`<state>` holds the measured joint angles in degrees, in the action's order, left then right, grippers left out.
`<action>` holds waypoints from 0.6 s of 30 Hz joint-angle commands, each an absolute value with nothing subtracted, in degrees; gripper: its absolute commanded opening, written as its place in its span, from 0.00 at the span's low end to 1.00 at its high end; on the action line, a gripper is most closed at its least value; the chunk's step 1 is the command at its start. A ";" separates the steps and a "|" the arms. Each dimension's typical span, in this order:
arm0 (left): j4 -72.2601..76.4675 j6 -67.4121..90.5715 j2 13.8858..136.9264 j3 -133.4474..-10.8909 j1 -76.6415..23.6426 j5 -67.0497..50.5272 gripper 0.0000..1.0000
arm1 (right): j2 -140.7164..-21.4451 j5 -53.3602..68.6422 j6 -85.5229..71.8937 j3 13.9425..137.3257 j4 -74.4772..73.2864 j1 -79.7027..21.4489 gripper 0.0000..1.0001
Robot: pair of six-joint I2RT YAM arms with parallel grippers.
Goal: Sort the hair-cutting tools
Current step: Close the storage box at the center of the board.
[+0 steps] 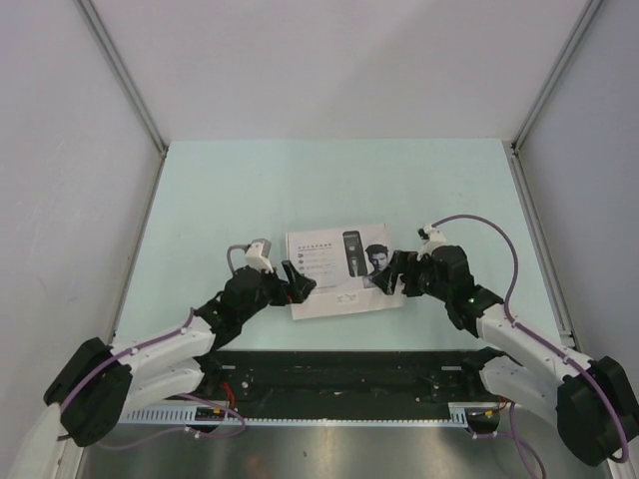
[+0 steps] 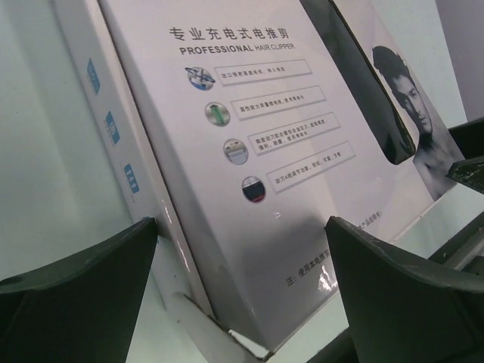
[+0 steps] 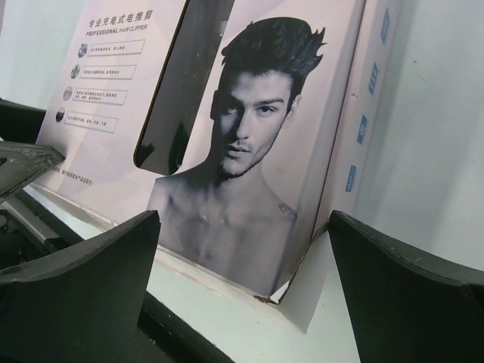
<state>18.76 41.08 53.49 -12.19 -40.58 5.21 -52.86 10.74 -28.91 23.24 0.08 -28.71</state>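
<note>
Pale green desk (image 1: 300,180), white walls on three sides. Flat white box (image 1: 324,261) lies on it with the printed lid on, directly between my two pincers.

Left pincer (image 1: 298,280): spread wide and pinching nothing. The box is just to its right. On its wrist view the box's near left corner sits in the gap between the two dark fingers (image 2: 83,295). Can't tell if either finger touches the cardboard.

Right pincer (image 1: 396,276): also spread wide and pinching nothing. The box is just to its left. On its wrist view the near right corner of the box sits between the fingers (image 3: 83,287), below the man's portrait on the lid. Contact is unclear there too.

Clipper (image 1: 351,253): I only see it as a slim dark shape in the middle of the lid, ahead of both pincers and roughly halfway between them. On the wrist views it reads as a dark cut-out window. Can't tell whether that's the real tool behind it or just print.

Lid text reads PROFESSIONAL HAIR CLIPPER, with four small icons on the half nearer the left pincer.
</note>
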 commanded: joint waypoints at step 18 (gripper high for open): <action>26.63 32.35 73.74 -30.23 -32.70 -15.21 0.89 | -68.29 9.42 -27.86 30.50 11.35 -34.98 1.00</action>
